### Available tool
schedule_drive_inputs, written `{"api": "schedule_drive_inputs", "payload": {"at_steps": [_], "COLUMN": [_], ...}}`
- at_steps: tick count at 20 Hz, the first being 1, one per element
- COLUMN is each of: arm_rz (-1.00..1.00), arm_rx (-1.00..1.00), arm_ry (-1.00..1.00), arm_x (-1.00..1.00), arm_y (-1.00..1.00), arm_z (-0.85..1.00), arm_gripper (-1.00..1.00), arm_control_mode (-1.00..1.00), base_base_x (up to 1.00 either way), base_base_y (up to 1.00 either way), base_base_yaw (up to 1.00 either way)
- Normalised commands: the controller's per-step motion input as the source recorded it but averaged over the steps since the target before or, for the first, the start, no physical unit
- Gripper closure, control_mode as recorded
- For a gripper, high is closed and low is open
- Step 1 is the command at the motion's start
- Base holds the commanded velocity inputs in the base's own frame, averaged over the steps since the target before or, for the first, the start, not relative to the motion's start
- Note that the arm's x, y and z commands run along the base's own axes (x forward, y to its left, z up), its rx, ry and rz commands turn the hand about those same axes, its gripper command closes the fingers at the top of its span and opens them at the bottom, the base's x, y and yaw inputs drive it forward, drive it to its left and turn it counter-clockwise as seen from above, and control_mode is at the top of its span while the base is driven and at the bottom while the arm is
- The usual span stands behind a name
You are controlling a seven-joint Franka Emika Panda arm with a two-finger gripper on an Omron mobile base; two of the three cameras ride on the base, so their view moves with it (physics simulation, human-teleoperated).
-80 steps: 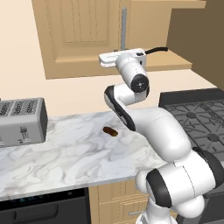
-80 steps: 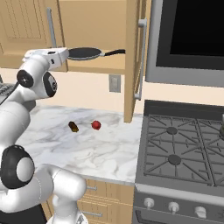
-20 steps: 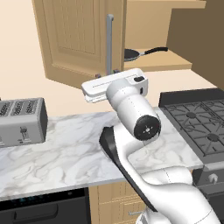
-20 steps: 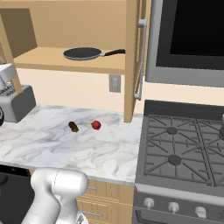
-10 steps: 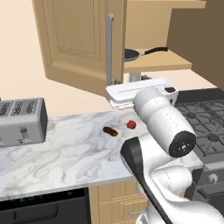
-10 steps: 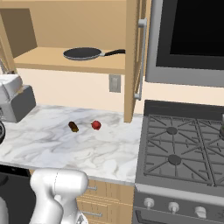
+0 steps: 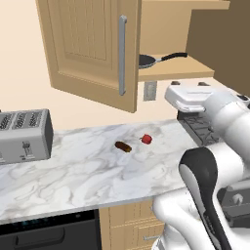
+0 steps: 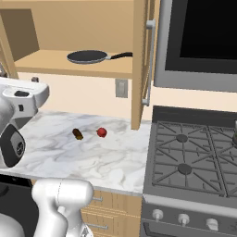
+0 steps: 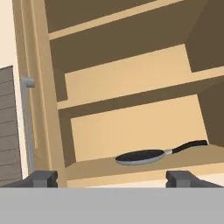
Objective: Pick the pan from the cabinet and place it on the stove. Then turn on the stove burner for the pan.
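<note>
Swinging rightward since four seconds earlier, the arm had drawn back over the table with the pan (image 8: 87,57) still on the cabinet's (image 7: 93,53) lower shelf, its white hand now below and in front of that shelf. In the hand view the tool (image 9: 111,178) faced the cabinet with its two dark tips spread wide and nothing between them. The pan lay flat on the shelf, its black handle pointing toward the stove (image 8: 194,159) side. Below the cabinet, a small red item (image 7: 146,139) and a brown one (image 7: 123,146) lay just beside each other on the table, well apart from the toaster (image 7: 24,135).
</note>
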Motion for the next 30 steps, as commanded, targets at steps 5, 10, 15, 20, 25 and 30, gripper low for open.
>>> {"api": "schedule_drive_inputs", "payload": {"at_steps": [5,10,15,20,25,30], "arm_rz": [0.04,0.03,0.10,0.13,0.09,0.05], "arm_rx": [0.11,0.12,0.16,0.18,0.14,0.12], "arm_ry": [0.05,0.14,0.17,0.17,0.17,0.16], "arm_x": [0.00,0.09,0.22,0.22,0.29,0.34], "arm_y": [-0.26,-0.02,-0.12,-0.18,0.00,0.01], "arm_z": [0.00,0.00,0.00,0.00,-0.01,-0.07], "arm_gripper": [-1.00,-1.00,-1.00,-1.00,-1.00,-1.00], "arm_control_mode": [-1.00,-1.00,-1.00,-1.00,-1.00,-1.00], "base_base_x": [0.00,0.00,0.00,0.00,0.00,0.00], "base_base_y": [0.00,0.00,0.00,0.00,0.00,0.00], "base_base_yaw": [0.00,0.00,0.00,0.00,0.00,0.00]}}
